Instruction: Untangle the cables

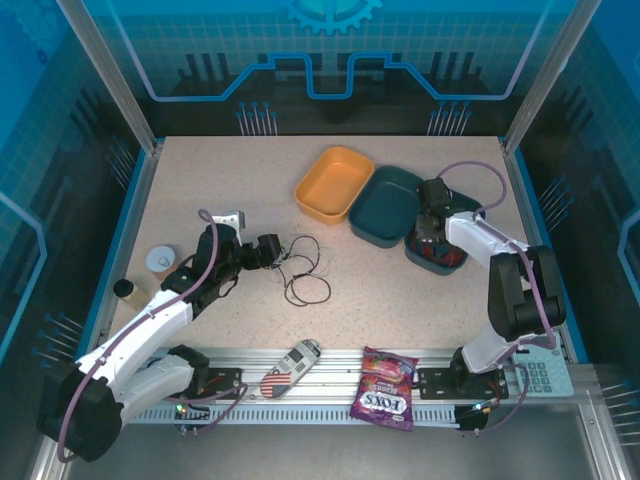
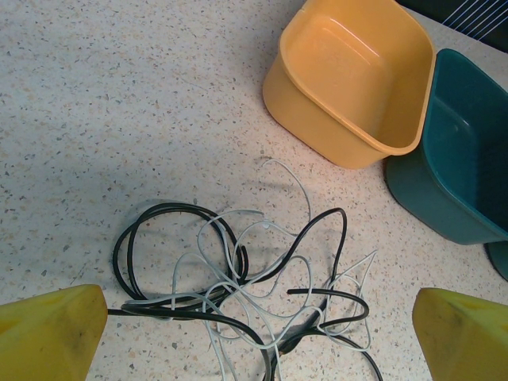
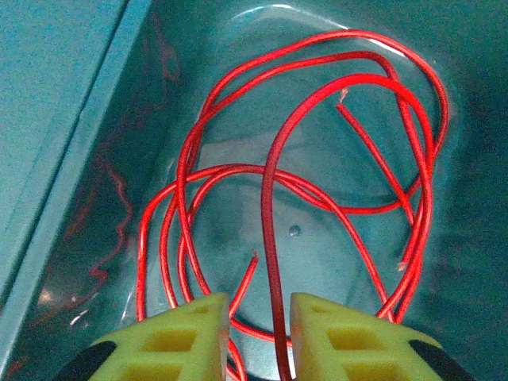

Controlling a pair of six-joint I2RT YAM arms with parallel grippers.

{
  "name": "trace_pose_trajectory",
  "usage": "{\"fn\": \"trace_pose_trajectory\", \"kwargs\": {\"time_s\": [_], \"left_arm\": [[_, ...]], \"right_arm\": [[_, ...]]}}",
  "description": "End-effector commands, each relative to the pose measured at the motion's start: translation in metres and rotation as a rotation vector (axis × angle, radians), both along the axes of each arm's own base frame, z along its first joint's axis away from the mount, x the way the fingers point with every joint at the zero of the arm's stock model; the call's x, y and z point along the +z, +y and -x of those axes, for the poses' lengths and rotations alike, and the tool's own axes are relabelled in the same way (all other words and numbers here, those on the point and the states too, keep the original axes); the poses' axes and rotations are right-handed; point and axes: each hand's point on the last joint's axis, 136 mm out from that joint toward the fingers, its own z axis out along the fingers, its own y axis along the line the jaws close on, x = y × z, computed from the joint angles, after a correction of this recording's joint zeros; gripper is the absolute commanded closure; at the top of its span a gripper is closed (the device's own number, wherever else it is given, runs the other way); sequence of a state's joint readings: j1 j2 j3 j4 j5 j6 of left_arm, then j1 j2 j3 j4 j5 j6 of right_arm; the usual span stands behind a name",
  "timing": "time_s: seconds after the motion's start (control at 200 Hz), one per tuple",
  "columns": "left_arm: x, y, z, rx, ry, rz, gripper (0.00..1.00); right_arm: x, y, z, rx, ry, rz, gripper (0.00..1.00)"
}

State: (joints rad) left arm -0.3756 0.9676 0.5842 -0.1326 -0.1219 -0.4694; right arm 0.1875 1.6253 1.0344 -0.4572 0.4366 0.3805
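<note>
Red cable (image 3: 270,238) lies alone in the teal bin (image 3: 333,254), right gripper (image 3: 260,305) barely parted astride it; black cable (image 2: 171,206) and white cable (image 2: 295,176) lie tangled under the gaping, empty left gripper (image 2: 258,305).

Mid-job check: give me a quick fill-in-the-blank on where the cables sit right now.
1. The bin holding the red cable is coloured ____.
2. On the table, the black cable is tangled with the ____ cable.
3. The left gripper hangs over that tangle with its jaws wide ____.
Missing words: teal; white; open.
</note>
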Motion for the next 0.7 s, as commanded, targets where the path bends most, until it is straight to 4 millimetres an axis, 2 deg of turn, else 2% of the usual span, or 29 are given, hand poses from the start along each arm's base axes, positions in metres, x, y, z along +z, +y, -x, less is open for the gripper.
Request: {"fn": "trace_pose_trajectory", "kwargs": {"time_s": [0.0, 0.07, 0.375, 0.495, 0.555, 0.59, 0.6, 0.615, 0.625, 0.695], "left_arm": [[0.002, 0.001, 0.000, -0.010, -0.012, -0.002, 0.01], [0.003, 0.000, 0.000, -0.011, -0.013, -0.002, 0.01], [0.001, 0.001, 0.001, -0.010, -0.009, 0.000, 0.01], [0.001, 0.002, 0.001, -0.007, -0.013, -0.001, 0.01], [0.002, 0.002, 0.002, -0.007, -0.016, -0.001, 0.01], [0.003, 0.002, 0.003, -0.006, -0.016, -0.002, 0.01], [0.002, 0.002, 0.003, -0.006, -0.016, -0.002, 0.01], [0.003, 0.002, 0.003, -0.006, -0.018, -0.001, 0.01], [0.003, 0.002, 0.003, -0.006, -0.017, -0.002, 0.01], [0.005, 0.003, 0.003, -0.003, -0.023, -0.002, 0.01]], "right_arm": [[0.020, -0.001, -0.002, -0.010, -0.037, -0.009, 0.63], [0.031, 0.000, -0.001, -0.007, -0.059, -0.015, 0.57], [0.077, 0.000, 0.013, 0.006, -0.168, -0.040, 0.48], [0.095, 0.003, 0.018, 0.021, -0.223, -0.070, 0.41], [0.105, 0.006, 0.020, 0.037, -0.264, -0.098, 0.33], [0.111, 0.009, 0.022, 0.047, -0.291, -0.117, 0.25], [0.113, 0.010, 0.022, 0.051, -0.300, -0.123, 0.21], [0.114, 0.011, 0.023, 0.058, -0.308, -0.132, 0.05], [0.117, 0.012, 0.023, 0.062, -0.319, -0.140, 0.01], [0.128, 0.023, 0.026, 0.116, -0.372, -0.196, 0.00]]}}
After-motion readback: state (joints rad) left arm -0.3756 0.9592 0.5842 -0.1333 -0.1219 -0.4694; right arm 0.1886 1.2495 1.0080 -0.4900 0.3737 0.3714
